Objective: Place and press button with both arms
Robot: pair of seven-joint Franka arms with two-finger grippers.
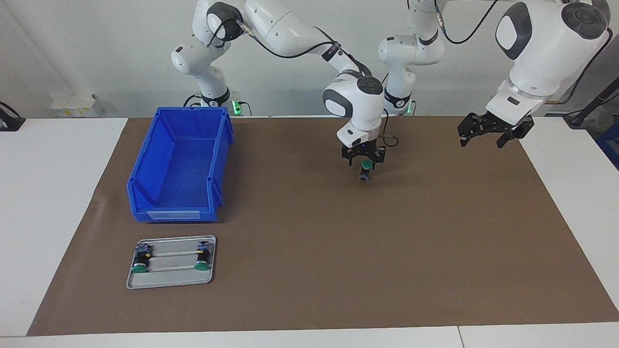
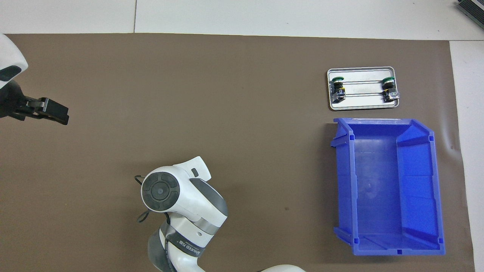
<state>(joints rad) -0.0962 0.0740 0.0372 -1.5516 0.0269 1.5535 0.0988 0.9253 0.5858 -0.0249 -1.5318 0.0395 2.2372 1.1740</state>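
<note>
My right gripper point(image 1: 363, 162) is shut on a green-capped button point(image 1: 366, 167) and holds it low over the middle of the brown mat, blue-grey block hanging down. I cannot tell if it touches the mat. In the overhead view the right arm's wrist point(image 2: 166, 192) hides that gripper and button. My left gripper point(image 1: 483, 137) is open and empty, raised over the mat near the left arm's end; it also shows in the overhead view point(image 2: 47, 110). Two more buttons point(image 1: 140, 263) point(image 1: 203, 260) lie on a metal tray point(image 1: 169, 281), also seen from overhead point(image 2: 337, 87) point(image 2: 389, 88).
A large empty blue bin point(image 1: 179, 164) stands toward the right arm's end, nearer to the robots than the tray; it shows from overhead too point(image 2: 385, 185). The brown mat point(image 1: 338, 251) covers most of the white table.
</note>
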